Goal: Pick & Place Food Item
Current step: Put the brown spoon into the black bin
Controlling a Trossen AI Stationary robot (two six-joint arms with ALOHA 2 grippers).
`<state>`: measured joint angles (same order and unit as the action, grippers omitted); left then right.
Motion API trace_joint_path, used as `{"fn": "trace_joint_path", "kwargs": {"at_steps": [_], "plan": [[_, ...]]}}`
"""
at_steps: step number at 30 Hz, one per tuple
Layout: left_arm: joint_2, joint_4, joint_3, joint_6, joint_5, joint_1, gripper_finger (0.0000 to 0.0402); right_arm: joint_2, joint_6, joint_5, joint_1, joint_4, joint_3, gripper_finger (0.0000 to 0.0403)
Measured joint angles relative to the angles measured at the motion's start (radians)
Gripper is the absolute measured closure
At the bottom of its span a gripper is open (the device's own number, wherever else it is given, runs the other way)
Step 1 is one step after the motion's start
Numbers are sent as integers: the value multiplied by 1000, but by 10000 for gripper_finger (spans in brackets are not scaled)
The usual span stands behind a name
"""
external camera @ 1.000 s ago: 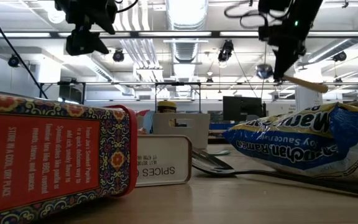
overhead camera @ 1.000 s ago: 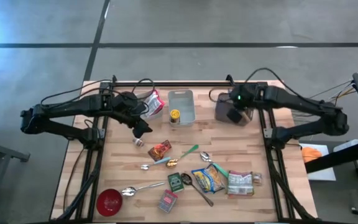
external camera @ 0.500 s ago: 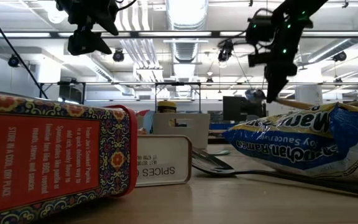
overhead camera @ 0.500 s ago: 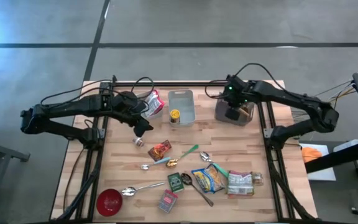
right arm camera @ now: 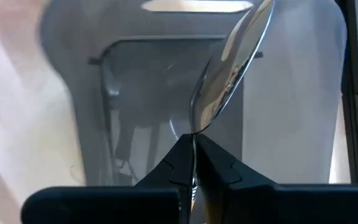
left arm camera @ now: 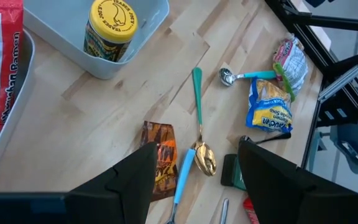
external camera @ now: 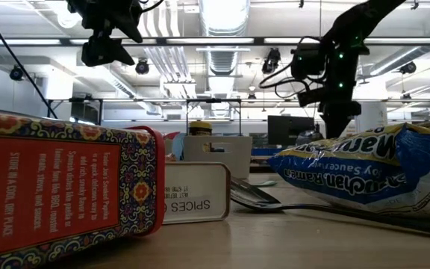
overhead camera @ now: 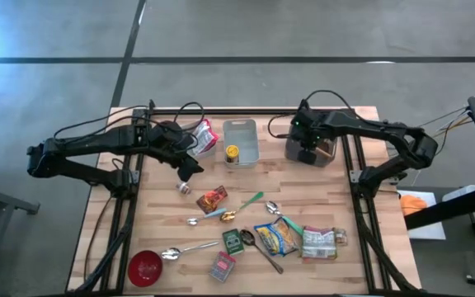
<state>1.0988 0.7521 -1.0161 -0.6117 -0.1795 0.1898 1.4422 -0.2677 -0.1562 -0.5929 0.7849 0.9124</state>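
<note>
My right gripper (overhead camera: 308, 151) hangs over the grey bin (overhead camera: 290, 147) at the table's far right, shut on a silver spoon (right arm camera: 229, 68) held roughly level over the bin. My left gripper (overhead camera: 190, 170) hovers open above the table, left of centre, over an orange snack bag (left arm camera: 160, 155) and a teal-handled gold spoon (left arm camera: 199, 124). A yellow-lidded jar (left arm camera: 112, 22) stands in the white bin (overhead camera: 244, 132). A red-and-white ramen pack (overhead camera: 204, 136) lies at the far left. A yellow ramen pack (overhead camera: 277, 236) lies flat nearer the front. My right gripper pinches the spoon at its thin neck (right arm camera: 194, 132), just behind the bowl, between the tips of both fingers. The fingers come from above, slanting steeply down. The spoon is lifted clear and runs across the fingers, bowl over the bin's inside; the handle sticks out on the other side of the gripper.
More spoons, a green tin, a red bowl (overhead camera: 145, 267) and a spice tin (overhead camera: 223, 265) lie scattered over the near half of the table. A packet (overhead camera: 319, 242) lies at the near right. Black frame rails run along both sides and the far edge.
My right gripper has come down from high above the table onto the grey bin, shifting a little toward the table's left and tipping steeper. It has stayed shut, and the spoon has come down with it and lies roughly level over the bin.
</note>
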Motion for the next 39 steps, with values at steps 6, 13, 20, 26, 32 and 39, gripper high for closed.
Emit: {"fn": "trace_joint_path", "kwargs": {"at_steps": [6,13,20,26,32,39], "plan": [[0,0,0,0,0,0,174,7,15,0,-22,-90,-39,395],[0,0,0,-3,0,0,173,67,107,8,-22,-96,-76,395],[0,0,0,-15,0,1,173,119,184,8,-23,-96,-81,395],[0,0,0,-17,0,1,174,130,186,8,-23,-95,-81,395],[0,0,0,-18,0,1,174,121,190,21,-23,-90,-81,394],[0,0,0,-18,0,0,174,120,269,135,-23,-79,-81,392]]}}
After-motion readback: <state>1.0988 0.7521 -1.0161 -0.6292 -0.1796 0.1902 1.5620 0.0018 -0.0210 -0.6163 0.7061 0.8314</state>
